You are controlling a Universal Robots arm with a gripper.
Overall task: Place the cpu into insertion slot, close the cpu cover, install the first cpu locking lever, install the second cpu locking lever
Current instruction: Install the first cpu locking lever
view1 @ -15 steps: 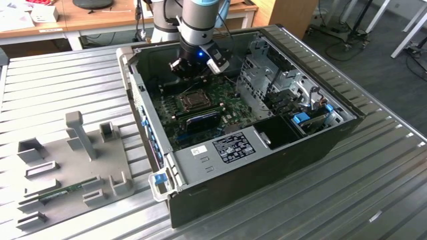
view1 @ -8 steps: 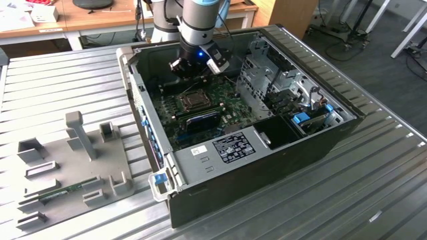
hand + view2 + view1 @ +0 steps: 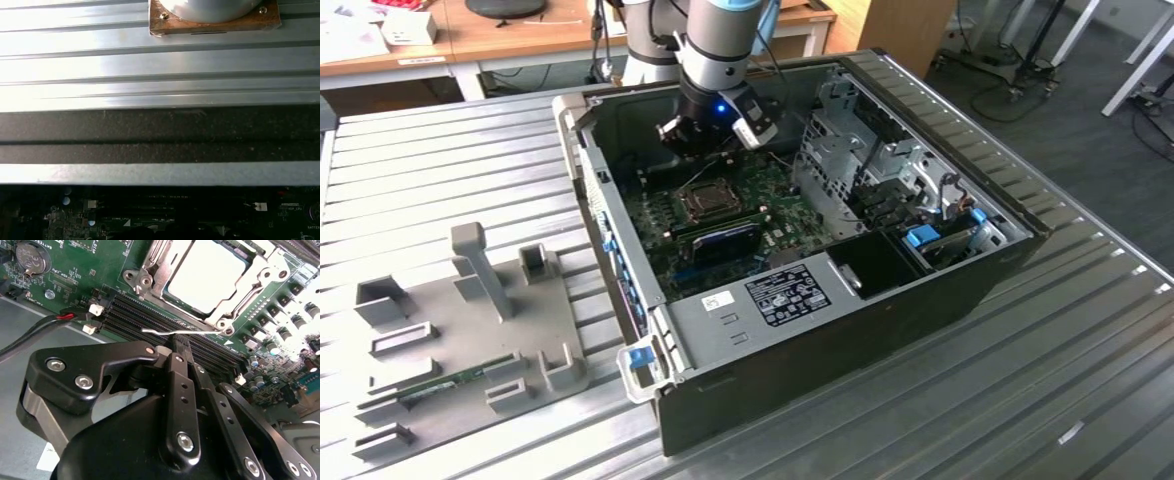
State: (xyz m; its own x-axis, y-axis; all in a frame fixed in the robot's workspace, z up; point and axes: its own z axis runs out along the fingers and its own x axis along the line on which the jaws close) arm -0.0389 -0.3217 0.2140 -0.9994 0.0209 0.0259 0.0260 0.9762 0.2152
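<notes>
The cpu (image 3: 210,272) shows its silver-grey top in the insertion slot (image 3: 707,200) on the green board inside the open computer case. The cpu cover (image 3: 262,277), a silvery frame, lies flat around the chip. A thin wire locking lever (image 3: 165,331) sticks out along the socket's edge, over the black memory slots. My gripper (image 3: 181,346) hangs just beside this lever with its black fingers (image 3: 176,390) shut together and nothing between them. Whether the tips touch the wire I cannot tell. In the exterior view the gripper (image 3: 714,135) is above the board, just behind the socket.
Long black memory slots (image 3: 145,315) run beside the socket. A red and black cable (image 3: 65,317) and a coin battery (image 3: 30,257) lie nearby. A drive cage (image 3: 854,150) stands on the exterior view's right. A grey fixture (image 3: 467,320) rests on the ribbed table (image 3: 150,65).
</notes>
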